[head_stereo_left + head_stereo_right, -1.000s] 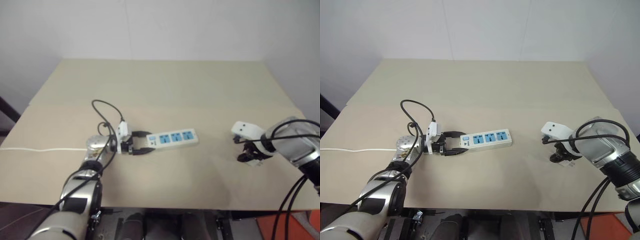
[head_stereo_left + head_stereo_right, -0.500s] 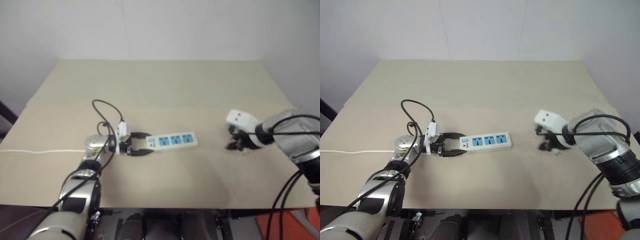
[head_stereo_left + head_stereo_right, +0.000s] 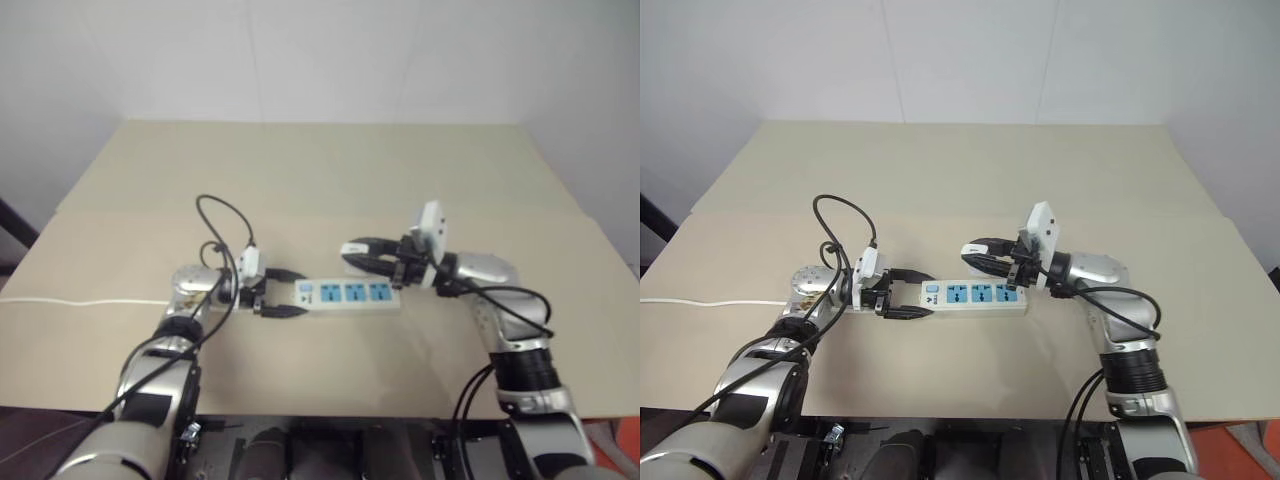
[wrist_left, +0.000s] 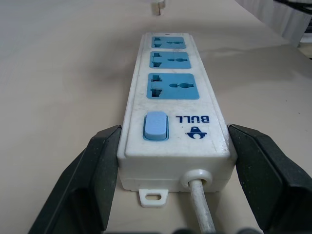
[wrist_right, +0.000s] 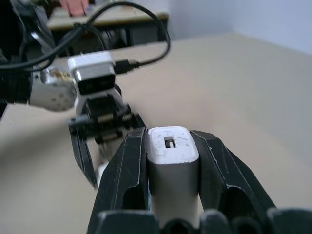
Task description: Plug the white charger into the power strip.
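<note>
The long white three-socket power strip [image 3: 975, 296] lies flat on the beige surface [image 3: 970, 170], near its middle. The left claw [image 3: 912, 297] straddles the strip's switch end, a finger on each side. The right claw [image 3: 975, 254], clamping the small white boxy charger [image 5: 171, 156], hangs just behind the strip.

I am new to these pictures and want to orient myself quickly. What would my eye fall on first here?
Probably the power strip with its three blue sockets, lying near the middle of the tan table. The left gripper brackets its switch end, one black finger on each side. Just above the strip's other end, the right gripper holds the white charger clamped between its fingers, pointing toward the left gripper.
</note>
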{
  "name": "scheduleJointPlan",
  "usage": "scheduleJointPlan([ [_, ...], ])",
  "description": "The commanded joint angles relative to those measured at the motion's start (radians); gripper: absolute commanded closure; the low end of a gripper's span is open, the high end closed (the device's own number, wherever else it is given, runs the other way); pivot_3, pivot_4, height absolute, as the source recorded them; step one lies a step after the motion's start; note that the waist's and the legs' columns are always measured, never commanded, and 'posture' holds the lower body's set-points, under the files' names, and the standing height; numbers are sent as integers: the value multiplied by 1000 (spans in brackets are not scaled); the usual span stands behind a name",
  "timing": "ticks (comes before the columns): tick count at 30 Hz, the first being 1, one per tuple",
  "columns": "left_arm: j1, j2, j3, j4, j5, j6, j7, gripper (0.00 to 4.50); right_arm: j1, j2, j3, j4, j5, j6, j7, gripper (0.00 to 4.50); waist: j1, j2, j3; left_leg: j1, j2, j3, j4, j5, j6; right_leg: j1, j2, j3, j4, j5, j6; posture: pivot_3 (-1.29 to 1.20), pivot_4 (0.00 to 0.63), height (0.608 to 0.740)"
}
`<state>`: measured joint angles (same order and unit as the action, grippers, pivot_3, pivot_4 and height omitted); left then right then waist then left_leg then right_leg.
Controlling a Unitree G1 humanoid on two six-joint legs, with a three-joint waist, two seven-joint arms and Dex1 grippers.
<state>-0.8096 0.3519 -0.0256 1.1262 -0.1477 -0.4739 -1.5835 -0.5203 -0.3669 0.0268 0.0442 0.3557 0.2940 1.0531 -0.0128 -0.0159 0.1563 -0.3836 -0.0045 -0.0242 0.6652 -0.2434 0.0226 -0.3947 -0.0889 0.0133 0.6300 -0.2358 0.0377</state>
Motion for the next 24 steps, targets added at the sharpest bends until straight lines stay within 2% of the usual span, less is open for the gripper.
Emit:
scheduleJointPlan([
  [1,27,7,-67,3,26,14,-31,1300,-2,39,3,60,18,-127,38,3383,0,0,0,0,0,0,0,0,0,0,0,0,0,0,0,0,150,740],
  [6,30,14,-86,-5,10,22,-31,1300,3,101,3,169,30,-257,97,3383,-1,0,0,1,0,0,0,0,0,0,0,0,0,0,0,0,150,740],
  [12,45,26,-139,-33,-24,38,-31,1300,-32,114,18,263,38,-285,181,3383,-2,0,0,1,1,0,0,0,0,1,0,0,0,0,0,0,150,740],
  [24,44,38,-185,-41,-69,55,-31,1300,-74,113,30,372,21,-344,223,3383,-2,0,0,2,1,0,0,0,0,1,1,0,0,0,0,0,150,740],
])
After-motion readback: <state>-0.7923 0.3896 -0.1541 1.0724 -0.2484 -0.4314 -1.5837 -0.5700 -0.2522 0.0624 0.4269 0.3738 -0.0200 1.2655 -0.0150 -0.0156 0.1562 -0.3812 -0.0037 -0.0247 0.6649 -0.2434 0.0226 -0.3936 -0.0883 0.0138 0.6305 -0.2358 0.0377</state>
